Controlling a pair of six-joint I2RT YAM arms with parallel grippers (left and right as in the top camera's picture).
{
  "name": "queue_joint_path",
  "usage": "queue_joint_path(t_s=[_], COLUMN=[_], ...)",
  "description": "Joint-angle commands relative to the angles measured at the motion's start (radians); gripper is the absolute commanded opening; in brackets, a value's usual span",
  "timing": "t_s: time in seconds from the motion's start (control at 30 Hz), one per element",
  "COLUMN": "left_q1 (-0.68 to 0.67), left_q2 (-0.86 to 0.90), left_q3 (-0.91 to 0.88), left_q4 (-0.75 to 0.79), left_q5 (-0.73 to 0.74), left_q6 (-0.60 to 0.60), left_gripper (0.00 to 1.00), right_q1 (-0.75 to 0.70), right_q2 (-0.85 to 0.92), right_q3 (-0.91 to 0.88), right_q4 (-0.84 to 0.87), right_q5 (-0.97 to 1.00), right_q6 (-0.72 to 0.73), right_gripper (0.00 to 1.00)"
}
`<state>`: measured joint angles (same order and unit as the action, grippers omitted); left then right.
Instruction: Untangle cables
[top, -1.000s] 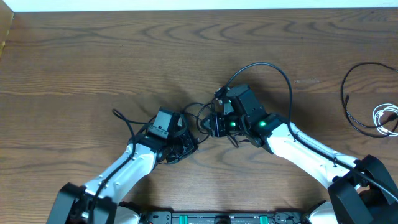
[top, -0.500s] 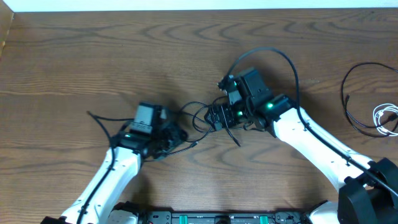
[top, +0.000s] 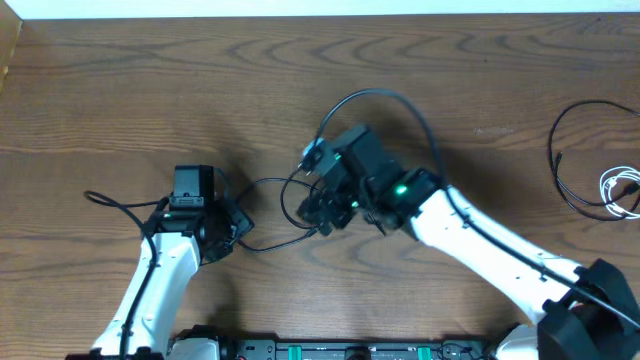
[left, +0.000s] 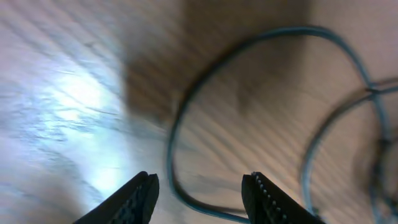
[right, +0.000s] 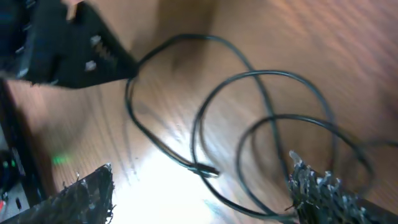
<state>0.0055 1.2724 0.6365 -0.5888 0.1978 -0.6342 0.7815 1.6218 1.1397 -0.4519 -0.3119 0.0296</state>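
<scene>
Thin black cables (top: 268, 183) lie looped on the wooden table (top: 150, 90) between my two grippers, one plug end (top: 319, 231) near the right one. The left gripper (top: 236, 226) stands open low over the table. In the left wrist view a blurred cable loop (left: 177, 124) passes between the tips of the left gripper (left: 200, 182), ungripped. At the tangle's right side, the right gripper (top: 316, 208) is open wide. Its wrist view has several overlapping loops (right: 261, 74) and a plug end (right: 208, 169) between the fingers of the right gripper (right: 200, 165), none held.
A separate black cable loop (top: 556, 150) and a white cable (top: 622, 188) lie at the far right edge. A black cord (top: 375, 94) arches over the right arm, and another cord (top: 110, 202) trails left of the left arm. The arms' base (top: 330, 350) runs along the front edge.
The left gripper opened and drew back to the left, away from the tangle. The right gripper opened wider and moved left. The cable between them now lies stretched out further left.
</scene>
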Motion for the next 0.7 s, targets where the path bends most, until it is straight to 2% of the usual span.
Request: queue_joint_path(t_s=[0.0,0.2,0.47,0.57,0.67], left_q1=[0.005,0.005,0.004,0.004,0.004], left_q2=[0.051,0.150,0.233,0.249,0.259], left_q3=[0.009,0.009,0.009,0.009,0.009], left_q4=[-0.017,0.002,0.002,0.003,0.007], left_q5=[-0.115,-0.130,0.006,0.040,0.080], left_q6=[0.024,0.024,0.032,0.033,0.033], left_gripper=[0.49,0.49,0.20,0.19,0.19], right_q1=[0.033,0.036,0.036,0.036,0.035], right_q2=[0.058,0.171,0.291,0.317,0.346], right_q3=[0.011,0.011,0.011,0.011,0.011], right_q4=[-0.001,0.039,0.048,0.052,0.079], right_q5=[0.085,0.087,0.080,0.039,-0.092], right_q6=[-0.043,-0.053,0.042,0.069,0.078], right_gripper=[0.93,0.96,0.96,0.96,0.96])
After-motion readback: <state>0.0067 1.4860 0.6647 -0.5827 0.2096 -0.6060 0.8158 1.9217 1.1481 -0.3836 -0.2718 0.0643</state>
